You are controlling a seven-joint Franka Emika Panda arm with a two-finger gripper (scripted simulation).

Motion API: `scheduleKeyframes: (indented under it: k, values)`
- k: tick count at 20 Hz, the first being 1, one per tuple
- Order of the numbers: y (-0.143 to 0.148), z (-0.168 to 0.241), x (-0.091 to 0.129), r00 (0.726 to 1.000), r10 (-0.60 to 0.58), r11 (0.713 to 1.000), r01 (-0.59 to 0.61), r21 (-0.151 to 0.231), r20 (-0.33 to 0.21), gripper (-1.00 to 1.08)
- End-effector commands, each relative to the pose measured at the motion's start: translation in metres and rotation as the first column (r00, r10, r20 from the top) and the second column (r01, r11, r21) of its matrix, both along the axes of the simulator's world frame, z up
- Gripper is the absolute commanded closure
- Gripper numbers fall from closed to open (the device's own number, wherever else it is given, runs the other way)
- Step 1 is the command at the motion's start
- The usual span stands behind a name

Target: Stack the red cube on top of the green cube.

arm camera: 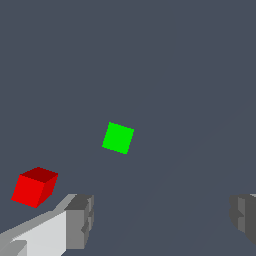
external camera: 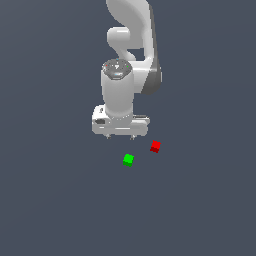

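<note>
The tiny red cube [external camera: 155, 146] lies on the grey floor, a little to the exterior view's right of and behind the tiny green cube [external camera: 128, 160]. The two cubes are apart. My gripper [external camera: 120, 136] hangs above the floor, up and to the exterior view's left of both cubes, and holds nothing. In the wrist view the green cube [arm camera: 118, 138] lies ahead between the spread fingers [arm camera: 80, 220]. The red cube [arm camera: 34, 187] lies outside one finger. The gripper [arm camera: 160, 217] is open, jaws wide apart.
The white arm [external camera: 127, 45] rises behind the gripper in the exterior view. The floor [external camera: 60, 200] is plain dark grey, with no other objects in view.
</note>
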State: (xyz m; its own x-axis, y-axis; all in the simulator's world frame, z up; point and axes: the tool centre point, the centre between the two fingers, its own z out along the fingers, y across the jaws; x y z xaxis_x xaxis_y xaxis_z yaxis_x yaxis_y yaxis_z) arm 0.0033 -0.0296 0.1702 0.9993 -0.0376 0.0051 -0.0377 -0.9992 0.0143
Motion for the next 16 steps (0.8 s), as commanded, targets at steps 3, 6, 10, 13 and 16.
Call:
scheduleKeyframes:
  k: [3,6,10,13,16]
  values:
    - [0.001,0.000,0.000,1.000,-0.002,1.000,0.002,0.000,0.000,-0.92]
    - [0.005,-0.003,-0.002,1.000,-0.010,1.000,0.010,0.000,0.000,-0.92]
    - [0.015,-0.009,-0.007,1.000,-0.031,1.000,0.031,0.001,0.000,-0.92]
    - [0.027,-0.017,-0.012,0.999,-0.055,0.999,0.055,0.002,-0.001,-0.92]
    - [0.042,-0.026,-0.018,0.996,-0.085,0.996,0.085,0.004,-0.001,-0.92]
